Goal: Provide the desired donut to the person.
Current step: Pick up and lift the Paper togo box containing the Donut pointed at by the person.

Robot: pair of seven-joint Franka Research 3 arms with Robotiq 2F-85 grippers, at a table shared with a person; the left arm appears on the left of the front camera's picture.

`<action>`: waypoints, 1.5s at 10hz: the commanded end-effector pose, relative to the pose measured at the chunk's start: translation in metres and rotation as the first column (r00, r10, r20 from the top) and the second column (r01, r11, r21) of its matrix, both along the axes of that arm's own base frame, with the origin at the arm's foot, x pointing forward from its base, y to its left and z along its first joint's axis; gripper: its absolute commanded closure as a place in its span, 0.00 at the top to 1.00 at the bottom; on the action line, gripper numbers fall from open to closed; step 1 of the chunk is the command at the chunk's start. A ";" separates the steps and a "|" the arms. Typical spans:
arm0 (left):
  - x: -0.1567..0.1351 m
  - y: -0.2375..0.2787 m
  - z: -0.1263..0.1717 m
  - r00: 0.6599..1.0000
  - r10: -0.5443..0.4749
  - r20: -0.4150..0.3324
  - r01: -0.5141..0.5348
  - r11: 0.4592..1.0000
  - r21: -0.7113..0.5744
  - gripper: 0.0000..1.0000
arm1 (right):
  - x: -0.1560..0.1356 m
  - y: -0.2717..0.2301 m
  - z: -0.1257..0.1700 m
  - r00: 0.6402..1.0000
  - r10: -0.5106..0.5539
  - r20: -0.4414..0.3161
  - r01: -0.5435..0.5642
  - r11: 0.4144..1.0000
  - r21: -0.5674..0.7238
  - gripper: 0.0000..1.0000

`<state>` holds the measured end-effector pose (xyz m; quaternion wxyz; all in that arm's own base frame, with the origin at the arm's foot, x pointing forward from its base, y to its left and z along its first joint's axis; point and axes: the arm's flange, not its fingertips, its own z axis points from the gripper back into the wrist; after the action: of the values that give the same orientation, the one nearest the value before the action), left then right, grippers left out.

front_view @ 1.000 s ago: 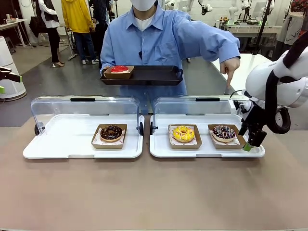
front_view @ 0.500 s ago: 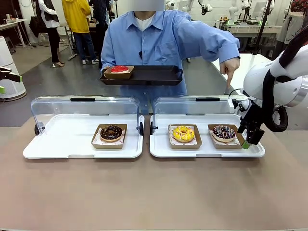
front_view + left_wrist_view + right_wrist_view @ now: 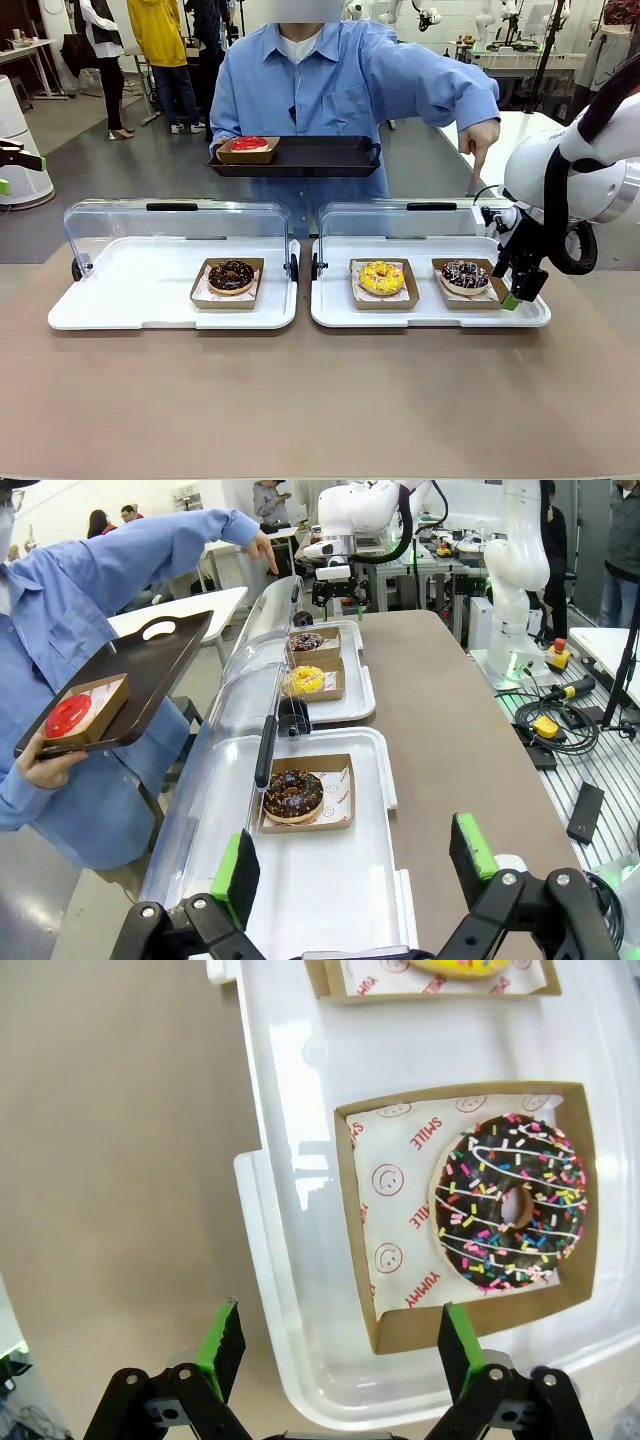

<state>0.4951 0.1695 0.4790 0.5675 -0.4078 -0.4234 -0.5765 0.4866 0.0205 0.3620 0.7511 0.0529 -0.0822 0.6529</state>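
Sprinkled donut [image 3: 465, 275] sat in its open cardboard box [image 3: 400, 1332] at the right end of the right tray [image 3: 430, 316], a white tray lying on the brown desk [image 3: 300, 400]. At that same end, the right gripper [image 3: 518, 297] hung with its green-padded jaws spread wide and nothing between them, just beside the box; whether it touched the tray could not be told. Left of the sprinkled donut in the right tray, a yellow donut [image 3: 381, 277] lay in a box of its own. Just left of the right tray lay the left tray [image 3: 130, 300], with a chocolate donut [image 3: 231, 275] boxed near its right end. Well apart from the right tray, past the left tray's outer end, the left gripper [image 3: 352, 860] was spread too and held nothing. Clear lids [image 3: 400, 220] stood raised along the far edges of both trays. Beyond the right tray stood the person [image 3: 330, 90], holding a black tray [image 3: 320, 155] that carried a red donut [image 3: 248, 145], while the other hand [image 3: 480, 140] pointed a finger down beyond the right tray's far right corner.
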 end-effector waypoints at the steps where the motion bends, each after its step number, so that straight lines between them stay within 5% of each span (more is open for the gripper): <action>1: 0.000 -0.001 0.000 1.000 0.020 0.008 -0.020 1.000 -0.008 1.00 | 0.007 0.006 -0.009 0.999 0.030 0.019 -0.029 0.999 -0.036 1.00; 13: 0.000 -0.001 0.000 1.000 0.020 0.008 -0.020 1.000 -0.008 1.00 | 0.026 -0.003 -0.035 0.999 0.039 0.033 -0.036 0.995 -0.095 1.00; 14: 0.000 -0.001 0.000 1.000 0.020 0.008 -0.020 1.000 -0.008 1.00 | 0.026 -0.003 -0.035 0.998 0.047 0.034 -0.044 0.995 -0.094 0.55; 15: 0.000 -0.001 0.000 1.000 0.020 0.008 -0.020 1.000 -0.008 1.00 | 0.025 -0.003 -0.035 0.998 0.051 0.030 -0.048 0.994 -0.096 0.41</action>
<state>0.4951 0.1696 0.4790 0.5675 -0.4077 -0.4234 -0.5765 0.5059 0.0190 0.3282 0.7425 0.0181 -0.0679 0.6661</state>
